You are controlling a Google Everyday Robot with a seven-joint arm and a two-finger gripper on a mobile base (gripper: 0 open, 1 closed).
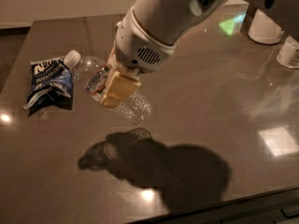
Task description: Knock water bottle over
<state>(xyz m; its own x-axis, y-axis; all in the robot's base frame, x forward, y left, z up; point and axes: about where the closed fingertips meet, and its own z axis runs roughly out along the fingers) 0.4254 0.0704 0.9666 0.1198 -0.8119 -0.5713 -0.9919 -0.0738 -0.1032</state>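
The water bottle (91,76) is a clear ribbed plastic bottle with a white cap. It is tilted, cap up to the left and base down to the right, and held above the dark table (210,101). My gripper (117,88) is shut on the bottle's middle, and one yellow finger pad (120,87) shows across its front. The white arm comes down from the top right. The shadow of the bottle and arm falls on the table below, apart from the bottle.
A blue potato chip bag (49,80) lies on the table just left of the bottle's cap. A large white container (264,27) and a smaller white lidded jar (289,52) stand at the far right. The table's front edge runs along the bottom right.
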